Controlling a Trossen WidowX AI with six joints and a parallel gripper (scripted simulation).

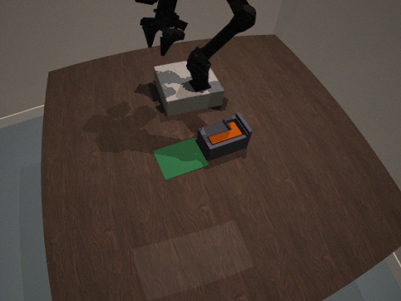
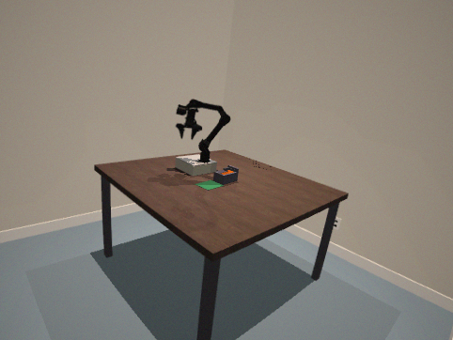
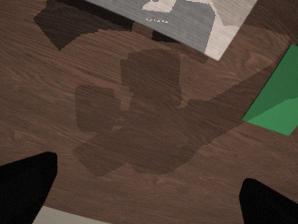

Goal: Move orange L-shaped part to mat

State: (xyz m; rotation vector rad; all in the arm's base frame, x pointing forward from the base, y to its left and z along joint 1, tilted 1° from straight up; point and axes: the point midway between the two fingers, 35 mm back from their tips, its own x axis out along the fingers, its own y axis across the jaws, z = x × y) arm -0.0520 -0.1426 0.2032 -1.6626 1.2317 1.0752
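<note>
The grey tray sits on the dark wood table, and the orange L-shaped part lies inside its pocket, its top face level with the pocket's rim. The green mat lies flat just beside the tray, touching its side. Up high, the claw hangs in the air with its fingers spread wide and nothing between them. The top view cuts off the arm's upper links at the frame edge. From the wrist, only two black fingertips show at the lower corners; a corner of the mat and the arm's pale base block are visible, but the tray and part are out of frame. The part lies well apart from the claw, low and off to one side.
</note>
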